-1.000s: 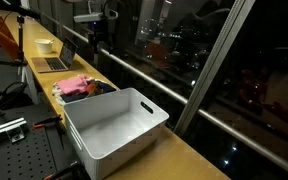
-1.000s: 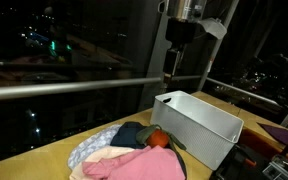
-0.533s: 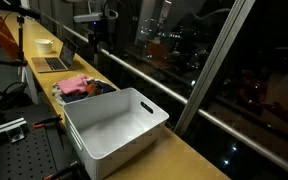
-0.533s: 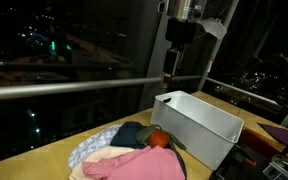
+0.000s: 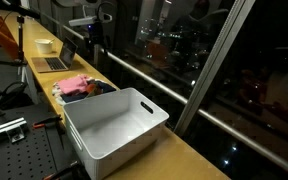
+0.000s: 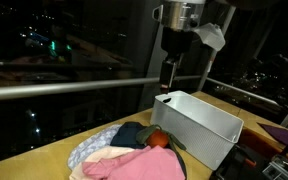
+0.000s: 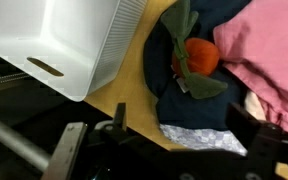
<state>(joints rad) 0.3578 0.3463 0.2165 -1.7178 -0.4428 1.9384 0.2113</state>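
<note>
One orange soft toy [image 7: 197, 55] lies on the dark garment [image 7: 199, 105] beside the white bin [image 7: 114, 50] on the worktop [image 7: 132, 88], and with our pincer [image 6: 169, 80] hanging low, jaws apart, we judge a straight descent centred on the toy best.

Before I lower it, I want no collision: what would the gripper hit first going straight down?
The open gripper would probably meet the dark blue garment in the clothes pile first, beside the white bin; depth is unclear.
</note>
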